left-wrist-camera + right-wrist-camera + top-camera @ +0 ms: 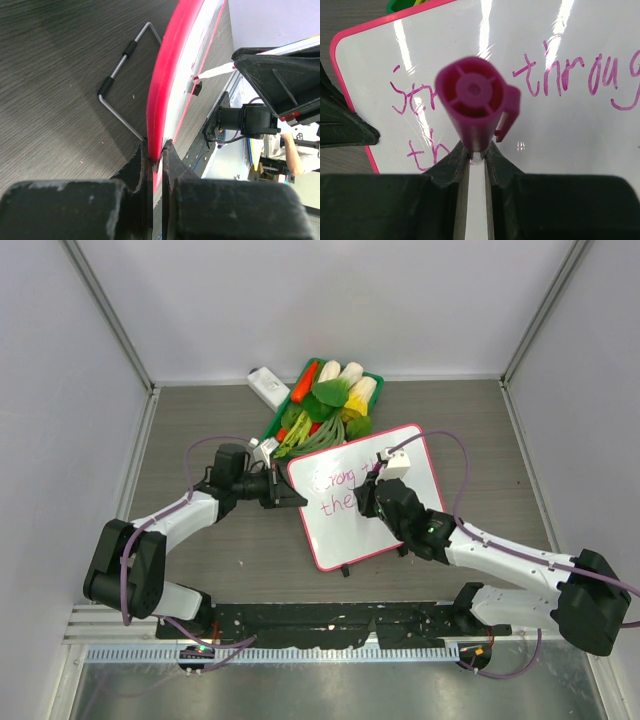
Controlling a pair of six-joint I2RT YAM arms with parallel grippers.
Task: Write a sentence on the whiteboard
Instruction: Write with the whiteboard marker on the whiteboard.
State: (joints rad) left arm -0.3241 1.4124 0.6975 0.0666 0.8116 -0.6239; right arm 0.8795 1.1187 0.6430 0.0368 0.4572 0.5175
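The whiteboard (345,538), white with a pink-red rim, stands tilted at the table's middle. My left gripper (290,495) is shut on its left edge. In the left wrist view the rim (167,75) runs edge-on between the closed jaws (156,150). My right gripper (365,502) is shut on a magenta marker (477,100) and is over the board's middle. In the left wrist view the marker (215,73) reaches the board's face. The sentence (570,75) reads "Str… throug" with "th" below it, partly hidden by the marker. It also shows in the top view (340,480).
A green basket (378,380) full of vegetables stands just behind the board. A small white block (267,386) lies to its left. The board's wire stand (120,65) rests on the table behind it. Grey walls enclose the table on three sides.
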